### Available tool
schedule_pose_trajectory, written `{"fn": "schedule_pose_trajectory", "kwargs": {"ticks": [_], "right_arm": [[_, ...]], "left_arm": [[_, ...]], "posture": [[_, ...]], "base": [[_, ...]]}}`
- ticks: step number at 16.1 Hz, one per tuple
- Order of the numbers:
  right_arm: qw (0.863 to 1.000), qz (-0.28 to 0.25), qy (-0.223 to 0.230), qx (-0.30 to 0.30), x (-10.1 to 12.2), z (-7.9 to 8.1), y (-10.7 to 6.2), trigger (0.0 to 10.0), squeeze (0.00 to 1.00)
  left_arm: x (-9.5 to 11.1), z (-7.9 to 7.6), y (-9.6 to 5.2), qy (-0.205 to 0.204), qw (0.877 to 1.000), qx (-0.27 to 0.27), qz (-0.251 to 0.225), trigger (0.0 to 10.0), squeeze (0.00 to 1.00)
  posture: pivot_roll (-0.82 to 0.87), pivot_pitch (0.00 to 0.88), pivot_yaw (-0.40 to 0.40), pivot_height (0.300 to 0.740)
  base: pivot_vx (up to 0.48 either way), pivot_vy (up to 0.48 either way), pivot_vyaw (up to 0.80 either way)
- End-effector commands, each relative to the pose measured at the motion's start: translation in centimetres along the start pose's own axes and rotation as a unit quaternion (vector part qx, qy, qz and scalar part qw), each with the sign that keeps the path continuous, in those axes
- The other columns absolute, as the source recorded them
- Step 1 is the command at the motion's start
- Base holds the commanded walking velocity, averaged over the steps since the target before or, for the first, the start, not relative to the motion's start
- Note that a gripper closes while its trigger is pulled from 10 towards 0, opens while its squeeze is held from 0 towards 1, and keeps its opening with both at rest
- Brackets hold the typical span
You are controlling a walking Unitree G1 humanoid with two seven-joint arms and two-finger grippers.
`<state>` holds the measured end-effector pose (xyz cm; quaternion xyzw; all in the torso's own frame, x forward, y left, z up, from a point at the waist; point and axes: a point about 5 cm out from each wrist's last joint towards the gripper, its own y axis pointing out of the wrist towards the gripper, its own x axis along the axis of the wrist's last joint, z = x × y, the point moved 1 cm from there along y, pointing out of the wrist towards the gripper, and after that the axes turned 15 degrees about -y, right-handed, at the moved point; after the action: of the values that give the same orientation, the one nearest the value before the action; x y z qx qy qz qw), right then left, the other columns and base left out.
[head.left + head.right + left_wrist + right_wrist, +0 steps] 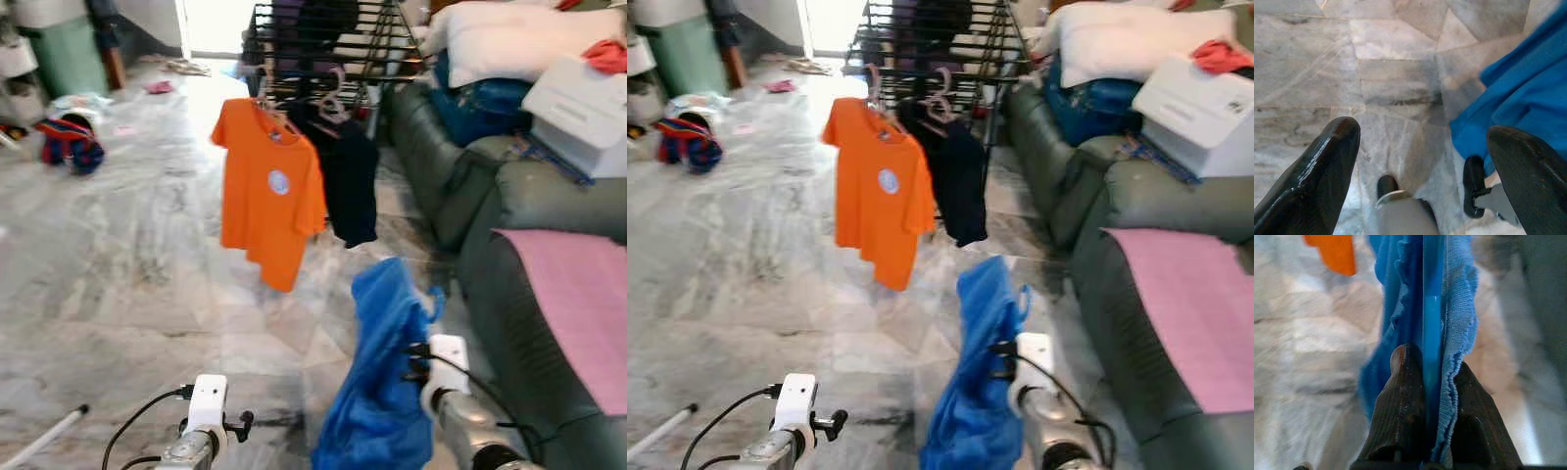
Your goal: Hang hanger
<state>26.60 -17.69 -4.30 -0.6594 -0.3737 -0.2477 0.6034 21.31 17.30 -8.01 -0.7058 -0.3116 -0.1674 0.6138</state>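
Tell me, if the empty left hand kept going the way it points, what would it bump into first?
Most likely the bare marble floor. The left hand hangs open and aims down at the tiles, with the blue garment off to one side of its line. Depth is hard to judge here.

We see daylight pouring in from the doorway [211, 24], blown out white, with glare across the marble floor [127, 255]. Both eye views are soft, perhaps motion blur. Right wrist view: blue garment [1442, 308] smeared, background out of focus. Left wrist view is sharper, evenly lit.
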Motion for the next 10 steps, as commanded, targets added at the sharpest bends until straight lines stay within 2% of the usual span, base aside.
{"fn": "schedule_pose_trajectory", "kwargs": {"ticks": [1,3,5,6,10], "right_arm": [[1.0,-0.03,0.003,0.006,1.7,0.77,0.37,10.0,0.0],[0.999,-0.038,0.005,0.006,2.03,0.73,0.42,10.0,0.0],[0.999,-0.041,0.005,0.012,2.1,0.83,0.42,10.0,0.0],[0.999,-0.044,0.002,0.018,2.1,1.01,0.41,10.0,0.0],[0.999,-0.042,-0.003,0.031,1.79,1.55,0.33,10.0,0.0]], "left_arm": [[0.47,1.29,-0.17,-0.001,1.0,0.017,-0.006,10.0,0.0],[0.73,1.66,-0.2,0.0,1.0,0.022,-0.009,10.0,0.0],[0.66,1.87,-0.25,0.007,0.999,0.033,-0.01,10.0,0.0],[0.48,1.95,-0.26,0.018,0.999,0.048,-0.007,10.0,0.0],[0.63,1.28,-0.06,0.022,0.998,0.063,-0.012,10.0,0.0]], "posture": [[0.04,0.085,-0.081,0.74],[0.04,0.089,-0.079,0.74],[0.04,0.091,-0.078,0.74],[0.04,0.093,-0.078,0.74],[0.04,0.098,-0.085,0.74]], "base": [[0.442,0.0,0.0],[0.399,0.0,0.0],[0.0,0.0,0.0],[0.0,0.0,0.5],[0.0,0.0,0.6]]}}
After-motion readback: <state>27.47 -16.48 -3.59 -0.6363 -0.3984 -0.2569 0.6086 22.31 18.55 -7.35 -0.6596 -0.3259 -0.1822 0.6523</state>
